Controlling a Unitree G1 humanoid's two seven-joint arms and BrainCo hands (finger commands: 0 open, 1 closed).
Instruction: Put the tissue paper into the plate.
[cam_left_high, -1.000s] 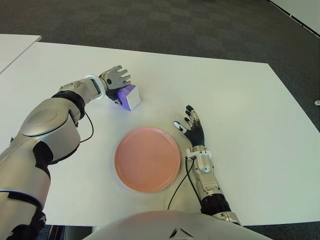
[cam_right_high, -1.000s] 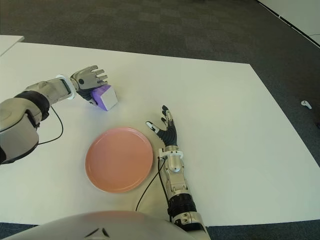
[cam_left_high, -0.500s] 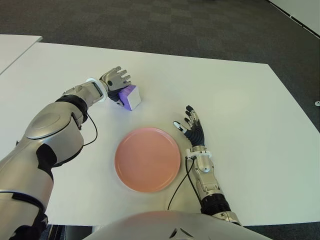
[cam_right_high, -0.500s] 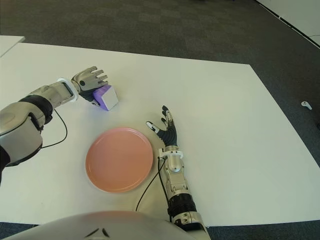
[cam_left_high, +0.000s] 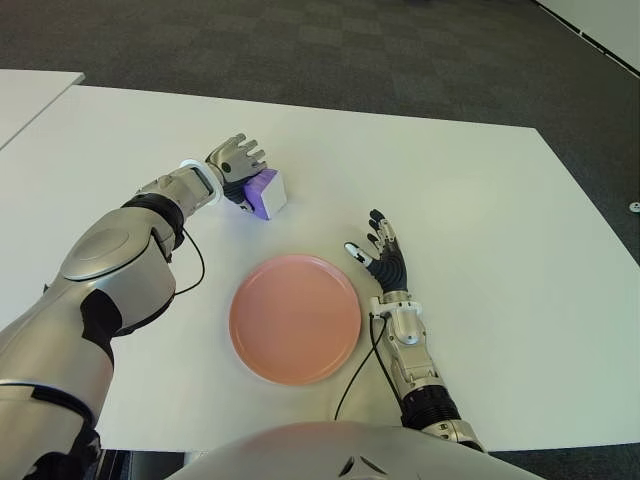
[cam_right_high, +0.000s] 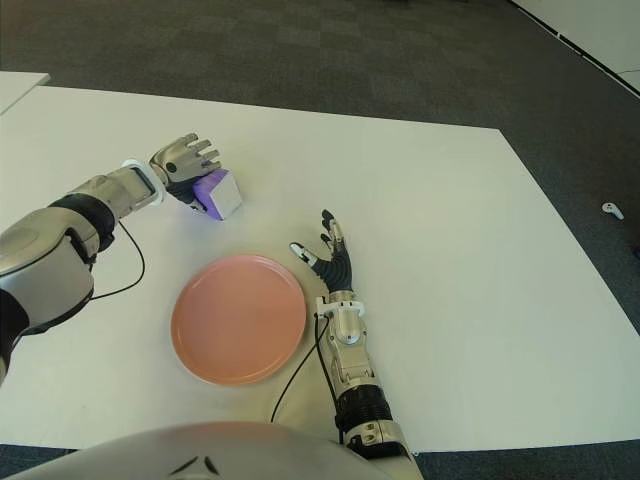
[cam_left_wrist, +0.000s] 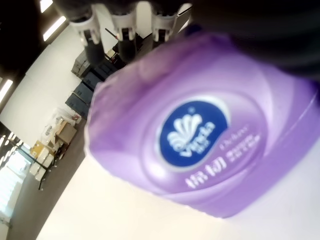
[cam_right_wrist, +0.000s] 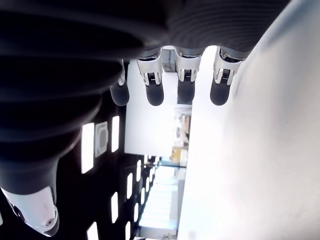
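- Nearest: right hand (cam_left_high: 383, 258) shows just beside the right rim of the plate (cam_left_high: 295, 318), fingers straight and spread, holding nothing. Idle. Can't tell from the eye views whether it touches the table (cam_left_high: 480, 200); its own wrist view shows only spread fingers with nothing between them.
- Plate: pink, nothing in it, sits on the white table directly in front of the torso.
- Far-left: left hand (cam_left_high: 234, 162) is open against the tissue paper (cam_left_high: 264, 192), a small purple pack with a white end face. Left wrist view is filled by the pack's purple printed face (cam_left_wrist: 200, 140) with fingertips (cam_left_wrist: 125, 30) past its far edge, so I judge it touched, not yet grasped.
- Pack is beyond the plate and a bit toward the robot's left, near the rim but clear of it. Not in the plate yet.
- Key relation: plate lies from the pack toward the robot and slightly right. Left hand is at it; right hand is well apart across the plate, so this is a left-arm carry.
- Long axis of the pack: can't call it, looks roughly cubic from the head camera.
- Unclear: thumb contact hidden behind the pack.
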